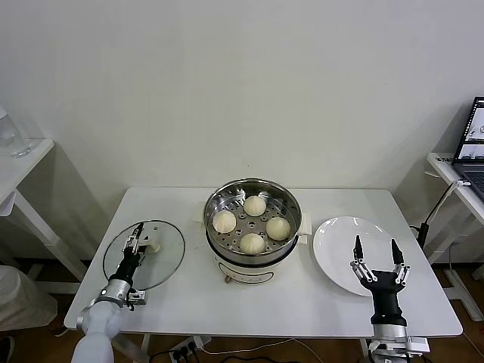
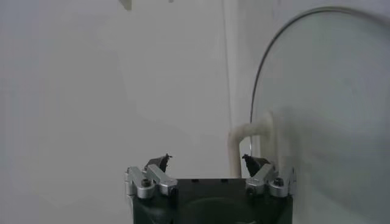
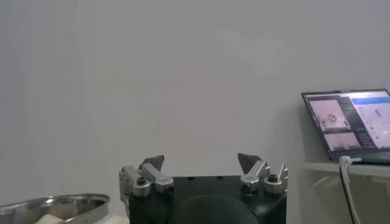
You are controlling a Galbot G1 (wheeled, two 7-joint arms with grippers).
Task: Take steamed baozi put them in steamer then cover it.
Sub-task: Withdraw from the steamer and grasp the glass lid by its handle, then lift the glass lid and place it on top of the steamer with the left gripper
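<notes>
White table [image 1: 189, 299]: four baozi [image 1: 255, 205], one steamer [image 1: 286, 250], one cover [image 1: 168, 257].

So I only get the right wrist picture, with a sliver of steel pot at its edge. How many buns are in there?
Observer: Four baozi sit on the perforated tray in the steamer.
Operator: Is its lid on?
Observer: No. The cover lies flat on the table, on the robot's left of the steamer.
Operator: What is the other arm doing?
Observer: The left gripper is at the cover's handle, jaws open, not closed on it.
</notes>
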